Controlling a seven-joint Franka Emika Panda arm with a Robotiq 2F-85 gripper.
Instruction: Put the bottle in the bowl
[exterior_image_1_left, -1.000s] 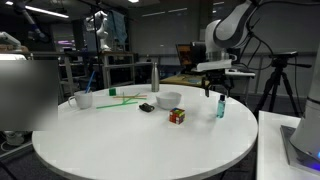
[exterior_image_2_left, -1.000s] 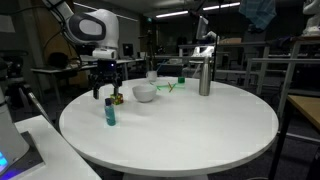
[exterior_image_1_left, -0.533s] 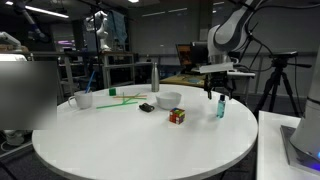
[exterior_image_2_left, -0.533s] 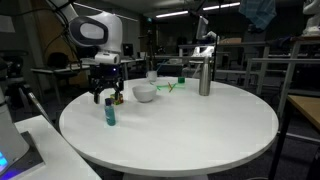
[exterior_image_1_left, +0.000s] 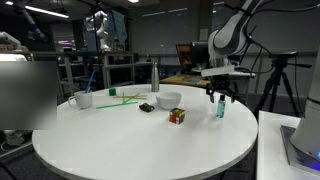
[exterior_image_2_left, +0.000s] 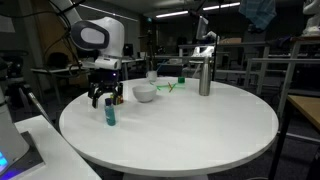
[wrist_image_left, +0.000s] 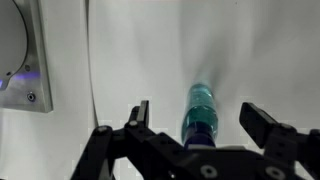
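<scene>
1. Wrist view is showing the gripper (wrist_image_left: 197, 115) with its jaws spread wide. The bottle (wrist_image_left: 201, 100) is sitting centred in the gap and touching neither finger, which looks like alignment for a top-down pinch near the cap.
2. In both exterior views the bottle is standing upright on the table (exterior_image_1_left: 130, 145) close to its edge. The gripper (exterior_image_1_left: 219, 97) is hanging directly above it, with fingertips roughly at cap level. Nothing is being gripped yet.
3. The bowl (exterior_image_1_left: 168, 99) is sitting further in on the table, apart from the bottle, so the transfer is not yet started.
4. A colour cube (exterior_image_1_left: 177, 116) is lying between bottle and bowl. A carry will likely need lift to clear it and the bowl rim.
5. The grey metal bottle (exterior_image_1_left: 154, 77), white cup (exterior_image_1_left: 84, 99) and green sticks (exterior_image_1_left: 120, 98) are sitting beyond the bowl, off the likely path.
</scene>
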